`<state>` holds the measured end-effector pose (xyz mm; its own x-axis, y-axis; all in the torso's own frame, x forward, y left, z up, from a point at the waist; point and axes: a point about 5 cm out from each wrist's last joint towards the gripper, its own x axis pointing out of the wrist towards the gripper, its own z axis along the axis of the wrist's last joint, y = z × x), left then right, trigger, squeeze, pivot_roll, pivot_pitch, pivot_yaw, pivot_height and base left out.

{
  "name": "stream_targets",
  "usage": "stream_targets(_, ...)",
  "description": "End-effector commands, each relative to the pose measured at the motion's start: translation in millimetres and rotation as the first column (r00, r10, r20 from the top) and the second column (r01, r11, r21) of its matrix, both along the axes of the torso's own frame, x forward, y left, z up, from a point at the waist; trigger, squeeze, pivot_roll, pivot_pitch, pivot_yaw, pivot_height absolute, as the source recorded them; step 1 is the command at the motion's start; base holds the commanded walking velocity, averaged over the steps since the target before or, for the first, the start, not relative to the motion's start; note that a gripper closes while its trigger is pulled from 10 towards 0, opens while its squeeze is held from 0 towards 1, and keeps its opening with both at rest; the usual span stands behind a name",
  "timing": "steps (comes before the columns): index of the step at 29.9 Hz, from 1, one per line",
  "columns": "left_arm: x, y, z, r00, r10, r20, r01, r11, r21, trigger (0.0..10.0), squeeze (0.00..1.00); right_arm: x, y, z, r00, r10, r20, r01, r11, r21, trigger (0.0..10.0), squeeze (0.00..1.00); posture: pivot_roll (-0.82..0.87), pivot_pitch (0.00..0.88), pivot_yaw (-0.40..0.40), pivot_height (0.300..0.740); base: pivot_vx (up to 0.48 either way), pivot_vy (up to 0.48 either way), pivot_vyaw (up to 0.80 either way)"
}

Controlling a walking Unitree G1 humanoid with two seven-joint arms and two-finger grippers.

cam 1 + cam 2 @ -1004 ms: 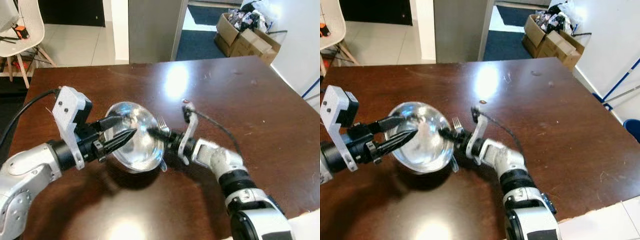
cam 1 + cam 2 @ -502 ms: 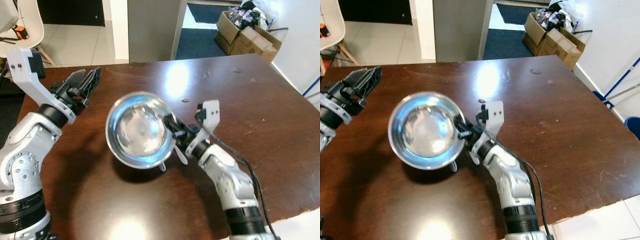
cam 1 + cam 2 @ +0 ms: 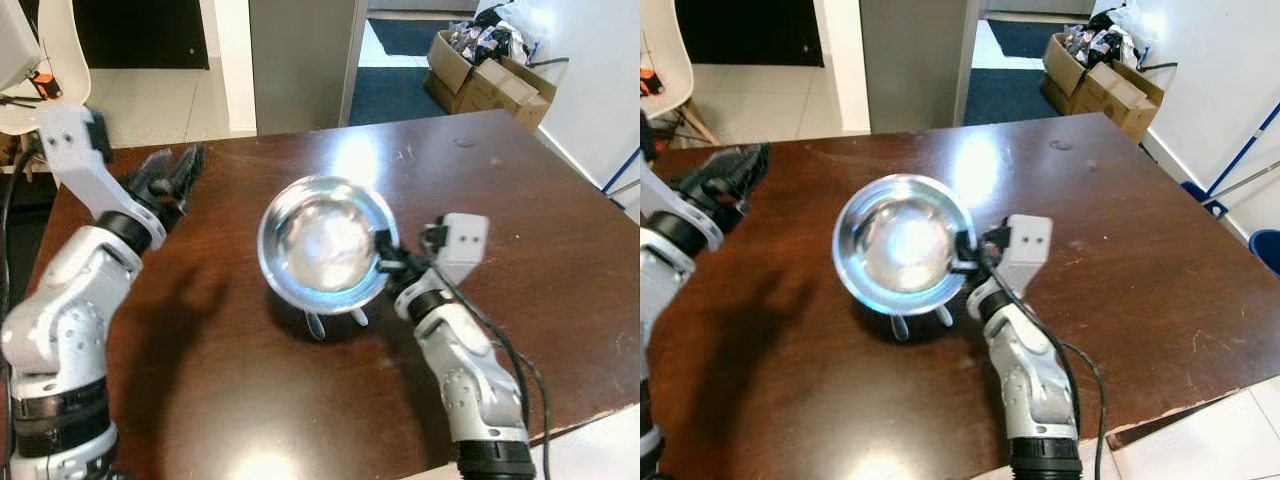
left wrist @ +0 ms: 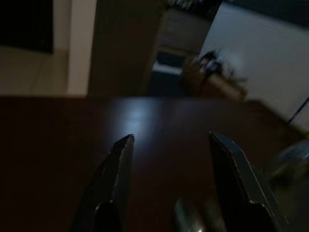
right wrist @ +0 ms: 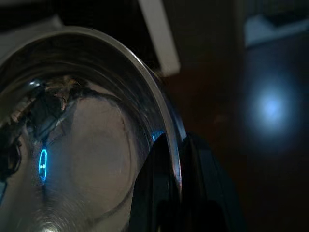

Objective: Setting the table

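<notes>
The right gripper (image 3: 967,257) pinches the thin rim of a round, mirror-bright steel bowl (image 3: 325,243) above the glossy dark wooden tabletop (image 3: 520,210). The left gripper (image 3: 172,172) hovers apart, fingers spread, holding nothing.

The bowl (image 3: 325,245) hides most of the cutlery (image 3: 316,324) under it on my table (image 3: 560,240); my left wrist view is dim and blurred.

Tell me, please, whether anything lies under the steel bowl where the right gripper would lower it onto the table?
Yes: cutlery lies on the table just beneath the steel bowl that the right gripper holds by its rim.
</notes>
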<state>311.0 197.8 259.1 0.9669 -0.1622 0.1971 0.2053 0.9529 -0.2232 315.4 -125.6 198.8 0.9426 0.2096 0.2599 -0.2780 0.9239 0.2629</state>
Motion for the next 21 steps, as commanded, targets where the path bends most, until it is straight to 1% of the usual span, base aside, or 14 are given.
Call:
stream_targets(1, -0.8, 1.6, -9.7, 0.998, 0.046, -0.031, -0.045, 0.998, 0.035, 10.0, 0.0, -6.9, -3.8, 10.5, 0.997, -0.033, 0.071, 0.033, 0.999, 0.008, 10.0, 0.0, -0.04, 0.019, 0.074, 0.74, 0.0, 0.0, 0.0)
stream_targets(2, -1.9, 1.8, -13.6, 0.998, 0.057, -0.038, -0.055, 0.997, 0.062, 10.0, 0.0, -8.6, -4.2, 12.4, 0.996, -0.038, 0.081, 0.037, 0.999, 0.014, 10.0, 0.0, -0.04, 0.018, 0.075, 0.74, 0.0, 0.0, 0.0)
stream_targets(3, -1.9, 1.8, -13.6, 0.998, 0.057, -0.038, -0.055, 0.997, 0.062, 10.0, 0.0, -8.6, -4.2, 12.4, 0.996, -0.038, 0.081, 0.037, 0.999, 0.014, 10.0, 0.0, -0.04, 0.018, 0.075, 0.74, 0.0, 0.0, 0.0)
stream_targets(4, -3.1, 2.7, -19.8, 0.996, 0.073, -0.057, -0.069, 0.995, 0.078, 10.0, 0.0, -10.7, -3.8, 14.1, 0.995, -0.036, 0.092, 0.035, 0.999, 0.014, 10.0, 0.0, -0.04, 0.016, 0.077, 0.74, 0.0, 0.0, 0.0)
stream_targets(5, -4.3, 4.5, -26.2, 0.993, 0.096, -0.066, -0.088, 0.989, 0.121, 10.0, 0.0, -13.0, -2.4, 15.4, 0.994, -0.03, 0.104, 0.031, 0.999, -0.008, 10.0, 0.0, -0.05, 0.015, 0.078, 0.74, 0.0, 0.0, 0.0)
stream_targets(6, -4.3, 4.5, -26.2, 0.993, 0.096, -0.066, -0.088, 0.989, 0.121, 10.0, 0.0, -13.0, -2.4, 15.4, 0.994, -0.03, 0.104, 0.031, 0.999, -0.008, 10.0, 0.0, -0.05, 0.015, 0.078, 0.74, 0.0, 0.0, 0.0)
stream_targets(7, -4.9, 9.7, -35.2, 0.986, 0.14, -0.094, -0.127, 0.983, 0.13, 10.0, 0.0, -16.1, -1.0, 16.0, 0.993, -0.022, 0.116, 0.027, 0.999, -0.04, 10.0, 0.0, -0.05, 0.017, 0.075, 0.74, 0.0, 0.0, 0.0)
stream_targets(9, -6.3, 16.9, -46.8, 0.972, 0.203, -0.115, -0.182, 0.968, 0.175, 10.0, 0.0, -19.9, -1.1, 15.6, 0.993, -0.022, 0.118, 0.031, 0.997, -0.072, 10.0, 0.0, -0.06, 0.015, 0.066, 0.74, 0.0, 0.0, 0.0)
stream_targets(11, -6.3, 16.9, -46.8, 0.972, 0.203, -0.115, -0.182, 0.968, 0.175, 10.0, 0.0, -19.9, -1.1, 15.6, 0.993, -0.022, 0.118, 0.031, 0.997, -0.072, 10.0, 0.0, -0.06, 0.015, 0.066, 0.74, 0.0, 0.0, 0.0)
stream_targets(13, -11.3, 17.4, -59.9, 0.967, 0.219, -0.127, -0.186, 0.955, 0.232, 10.0, 0.0, -25.3, -8.5, 9.8, 0.995, -0.038, 0.094, 0.047, 0.994, -0.098, 10.0, 0.0, -0.06, 0.014, 0.059, 0.74, 0.0, 0.0, 0.0)
stream_targets(14, -13.7, 16.3, -65.4, 0.966, 0.217, -0.14, -0.181, 0.955, 0.235, 10.0, 0.0, -28.4, -12.6, 6.2, 0.996, -0.044, 0.078, 0.053, 0.992, -0.112, 10.0, 0.0, -0.07, 0.016, 0.057, 0.74, 0.0, 0.0, 0.0)
stream_targets(15, -15.9, 11.6, -71.5, 0.965, 0.212, -0.154, -0.174, 0.958, 0.227, 10.0, 0.0, -33.2, -18.9, 0.1, 0.997, -0.058, 0.053, 0.065, 0.989, -0.134, 10.0, 0.0, -0.07, 0.018, 0.057, 0.74, 0.0, 0.0, 0.0)
stream_targets(19, -15.9, 7.1, -73.7, 0.966, 0.203, -0.158, -0.167, 0.961, 0.219, 10.0, 0.0, -35.2, -22.2, -3.3, 0.997, -0.071, 0.041, 0.076, 0.987, -0.142, 10.0, 0.0, -0.08, 0.017, 0.062, 0.74, 0.0, 0.0, 0.0)
stream_targets(21, -14.7, 2.1, -75.8, 0.969, 0.192, -0.156, -0.155, 0.962, 0.223, 10.0, 0.0, -35.3, -24.2, -5.3, 0.996, -0.087, 0.032, 0.09, 0.987, -0.136, 10.0, 0.0, -0.08, 0.014, 0.067, 0.74, 0.0, 0.0, 0.0)
